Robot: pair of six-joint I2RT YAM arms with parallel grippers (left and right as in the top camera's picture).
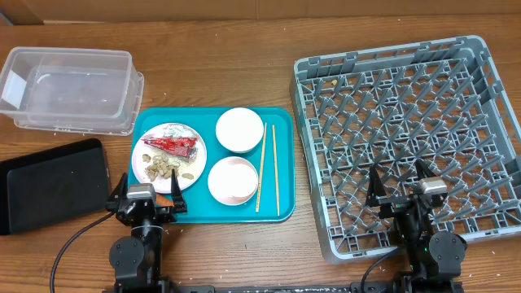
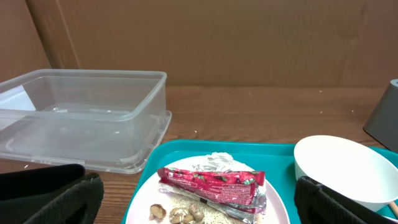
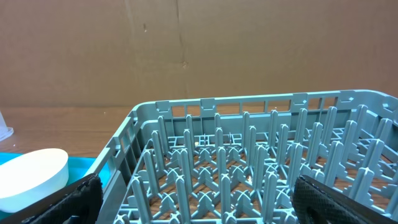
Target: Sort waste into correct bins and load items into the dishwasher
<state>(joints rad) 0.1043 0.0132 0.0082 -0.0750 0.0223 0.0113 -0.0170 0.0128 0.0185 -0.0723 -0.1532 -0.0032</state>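
Overhead: the left tool (image 1: 146, 194) and right tool (image 1: 399, 189) both sit spread, gripping nothing. The left faces the plate (image 1: 171, 129) of waste and the right hangs over the dish rack (image 1: 488, 122).

Left wrist: the red wrapper (image 2: 211, 183) lies on the plate, with the clear tub (image 2: 93, 106) just beyond to receive waste.

Right wrist: the rack's pegs (image 3: 249, 149) hold no dishes yet, and 1 white bowl (image 3: 31, 168) sits nearby.

— What sits on the teal tray (image 1: 281, 213)?
— A plate (image 1: 168, 130) bearing a red wrapper (image 1: 171, 146) and beige food bits (image 1: 163, 168), a far bowl (image 1: 239, 129), a near bowl (image 1: 233, 180), and chopsticks (image 1: 262, 167) to their right.
— And on the counter (image 1: 244, 49)?
— A clear tub (image 1: 69, 88) and a black tray (image 1: 49, 183) lie to the left, a grey dish rack (image 1: 407, 122) to the right. An orange bit (image 1: 165, 198), perhaps a carrot, is half hidden.
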